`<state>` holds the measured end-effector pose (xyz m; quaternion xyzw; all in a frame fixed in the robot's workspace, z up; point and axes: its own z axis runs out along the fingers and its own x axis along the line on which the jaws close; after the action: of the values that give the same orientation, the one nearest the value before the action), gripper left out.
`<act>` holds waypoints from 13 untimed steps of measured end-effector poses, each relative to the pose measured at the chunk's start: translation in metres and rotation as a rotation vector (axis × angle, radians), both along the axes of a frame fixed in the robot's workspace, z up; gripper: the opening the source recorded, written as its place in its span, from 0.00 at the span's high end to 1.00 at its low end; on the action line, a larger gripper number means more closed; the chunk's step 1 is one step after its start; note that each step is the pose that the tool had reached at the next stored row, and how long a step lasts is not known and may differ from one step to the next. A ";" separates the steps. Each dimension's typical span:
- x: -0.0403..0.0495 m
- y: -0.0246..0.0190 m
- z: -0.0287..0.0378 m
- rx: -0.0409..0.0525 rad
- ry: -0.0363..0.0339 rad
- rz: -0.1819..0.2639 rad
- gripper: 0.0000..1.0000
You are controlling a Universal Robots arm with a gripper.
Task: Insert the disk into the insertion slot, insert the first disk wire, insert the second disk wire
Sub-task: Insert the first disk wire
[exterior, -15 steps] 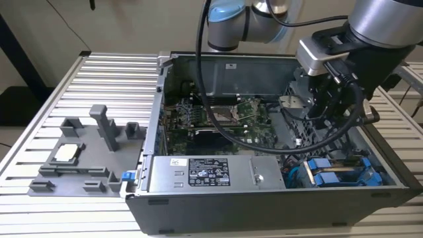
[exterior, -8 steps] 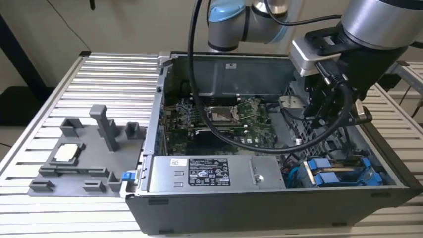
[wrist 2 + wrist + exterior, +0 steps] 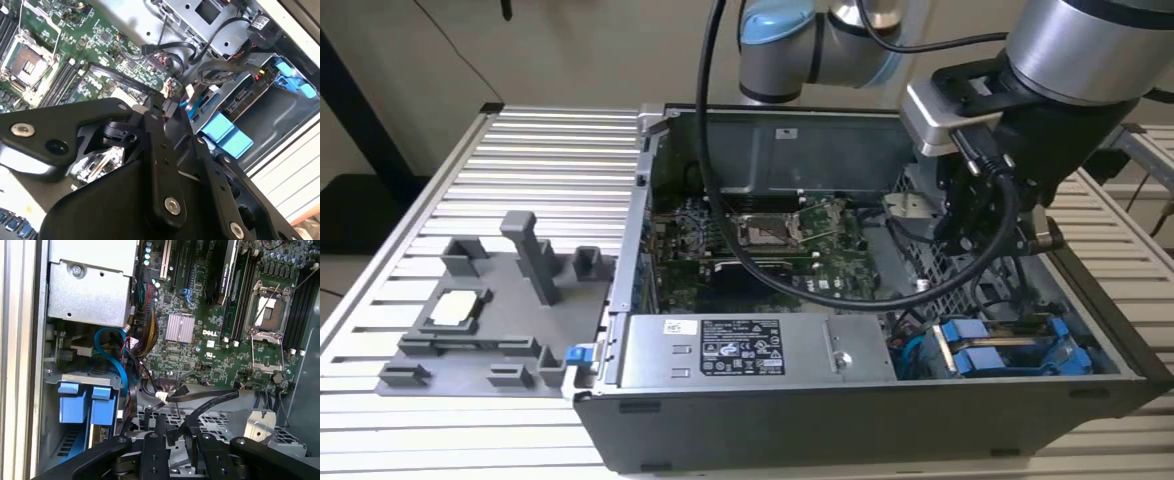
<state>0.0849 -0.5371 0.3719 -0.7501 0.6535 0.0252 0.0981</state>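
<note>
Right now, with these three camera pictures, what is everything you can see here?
table: one, silver slats, under everything
computer case: one, dark grey, open, on the table
motherboard: one, green, on the case floor
power-supply box: one, silver with a label, along the case's near wall
blue carrier frames: two, bright blue, in the bay at the exterior view's right
fixture plate: one, grey, on the table at the exterior view's left
robot arm: one, silver and pale blue, black jaws down inside the case

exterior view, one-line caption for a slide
Robot arm reaches into the open computer case, near the blue-framed disk in its bay.
</note>
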 end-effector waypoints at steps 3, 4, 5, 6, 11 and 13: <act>0.0000 0.0000 -0.0006 0.0001 -0.0001 0.000 0.76; 0.0000 0.0000 -0.0007 0.0001 -0.0001 0.000 0.76; 0.0000 0.0000 -0.0007 0.0001 0.0000 0.000 0.76; 0.0000 0.0000 -0.0008 0.0002 -0.0001 0.000 0.78; 0.0000 0.0000 -0.0008 0.0002 -0.0001 0.000 0.85; 0.0000 0.0000 -0.0008 0.0002 -0.0001 0.000 0.85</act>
<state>0.0849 -0.5371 0.3711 -0.7501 0.6535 0.0252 0.0982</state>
